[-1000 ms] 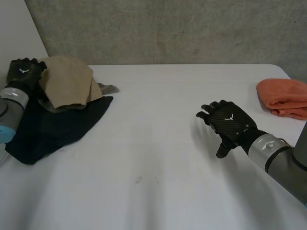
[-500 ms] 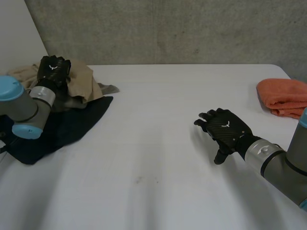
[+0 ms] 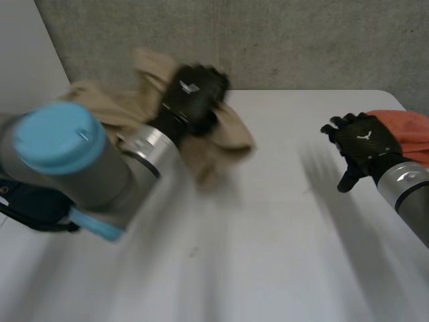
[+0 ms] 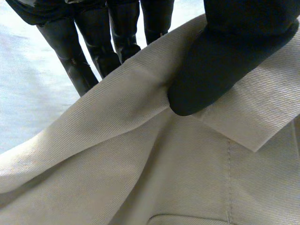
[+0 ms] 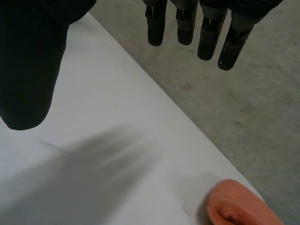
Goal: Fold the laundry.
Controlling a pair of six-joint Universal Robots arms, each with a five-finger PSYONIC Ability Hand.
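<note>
Beige garment (image 3: 224, 137), soft twill with a stitched seam, is pinched in the left hand (image 3: 191, 94) above the white table (image 3: 268, 241).
A dark cloth (image 3: 30, 204) lies crumpled at the table's left. The beige folds hang from the thumb and curled fingers. The right hand (image 3: 365, 141), fingers loosely spread and empty, hovers beside a rolled orange towel (image 3: 412, 127).
</note>
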